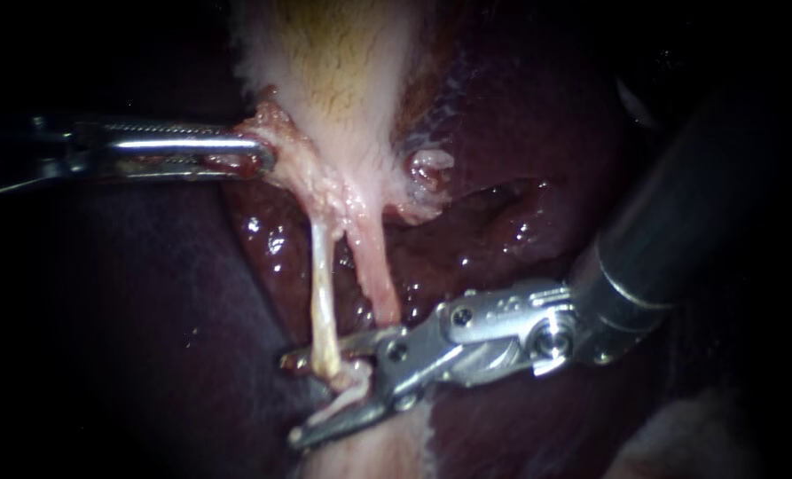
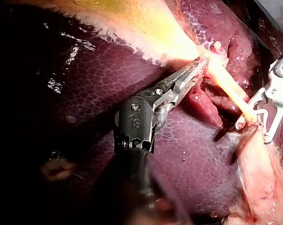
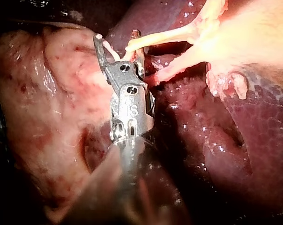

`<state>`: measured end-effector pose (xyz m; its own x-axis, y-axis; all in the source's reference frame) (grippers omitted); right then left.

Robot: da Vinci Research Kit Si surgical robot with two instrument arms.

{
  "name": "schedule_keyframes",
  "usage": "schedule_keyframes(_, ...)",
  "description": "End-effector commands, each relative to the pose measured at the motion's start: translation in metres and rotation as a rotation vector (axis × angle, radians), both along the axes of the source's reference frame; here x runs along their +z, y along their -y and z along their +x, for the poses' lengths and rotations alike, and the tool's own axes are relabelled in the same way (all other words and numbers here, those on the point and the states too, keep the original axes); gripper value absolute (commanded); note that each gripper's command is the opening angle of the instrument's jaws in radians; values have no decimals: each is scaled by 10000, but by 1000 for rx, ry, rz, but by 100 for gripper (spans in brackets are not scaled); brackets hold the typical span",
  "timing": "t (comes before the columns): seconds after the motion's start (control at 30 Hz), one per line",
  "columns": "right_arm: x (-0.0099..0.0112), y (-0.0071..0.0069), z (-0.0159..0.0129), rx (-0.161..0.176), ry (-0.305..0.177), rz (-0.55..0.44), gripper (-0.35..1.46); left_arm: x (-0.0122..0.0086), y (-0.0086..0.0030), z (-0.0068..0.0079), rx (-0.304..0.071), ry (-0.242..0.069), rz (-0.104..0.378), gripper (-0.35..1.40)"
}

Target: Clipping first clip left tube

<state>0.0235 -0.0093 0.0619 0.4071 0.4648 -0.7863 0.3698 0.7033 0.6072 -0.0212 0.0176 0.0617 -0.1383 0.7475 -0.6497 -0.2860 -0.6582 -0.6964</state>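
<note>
Close view of a pig's liver [image 1: 147, 293] and gallbladder [image 1: 342, 71], with two slim metal instruments at work.

Nearest the camera, the right instrument [image 1: 300, 398] reaches in from the right across the lower part of the liver. Its two jaws stand wide apart in a V, and the lower end of the left tube [image 1: 322, 284] sits in the gap between them. Nothing shows both jaws pressing on the tube, so it reads as straddled, not pinched. Whether a clip is loaded in the jaws is too small to tell. The placement suits the task. The jaws cross the tube roughly square-on, low down where it meets a lump of pale tissue [image 1: 353, 377], so closing them would set a clip across it.

Just behind the jaws, the left tube is a thin, pale yellow cord running straight up from them. Just beside it runs the right tube [image 1: 376, 275], pinker and thicker, which lies outside the jaws. The two tubes meet at the narrow end of the gallbladder.

Farther back, the left instrument [image 1: 262, 160] comes in from the left, its jaws clamped on the gallbladder at that narrow end. This grip probably draws both tubes taut and lifts them off the liver, so that one can be taken alone.

Farthest away, the pale, yellowish body of the gallbladder lies on the dark, glossy liver.
</note>
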Motion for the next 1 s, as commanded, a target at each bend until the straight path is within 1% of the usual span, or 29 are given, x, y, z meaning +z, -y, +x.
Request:
schedule_keyframes(0.03, 1, -1, 0, 0, 1, -1, 46, 0, 0, 0, 0, 0, 0, -35)
schedule_keyframes(0.13, 4, -3, -2, 0, 1, -1, 45, 0, 0, 0, 0, 0, 0, -35)
schedule_keyframes(0.23, 6, -5, -4, 0, 1, -1, 37, 0, 0, 1, 0, 0, 0, -35)
schedule_keyframes(0.3, 9, -7, -6, 17, 10, -2, 28, 0, 0, 1, 0, 0, 0, -35)
schedule_keyframes(0.47, 16, -12, -11, 17, 25, -10, 5, 1, 0, 1, 0, 1, 0, -35)
schedule_keyframes(0.67, 19, -14, -13, 18, 31, -13, -16, 1, -1, 1, 0, 1, 0, -35)
schedule_keyframes(0.73, 19, -14, -14, 20, 37, -3, -32, 1, -1, 1, 0, 1, 0, -35)
schedule_keyframes(0.77, 18, -14, -15, 21, 43, 7, -35, 1, -1, 1, 0, 1, 0, -35)
schedule_keyframes(0.8, 18, -15, -15, 24, 52, 23, -35, 1, -1, 1, 0, 1, 0, -35)
schedule_keyframes(0.93, 15, -21, -18, 35, 118, 110, -35, 1, -1, 1, 0, 1, 0, -35)
schedule_keyframes(1.0, 15, -21, -19, 33, 120, 110, -35, 1, -1, 1, 1, 1, 0, -35)
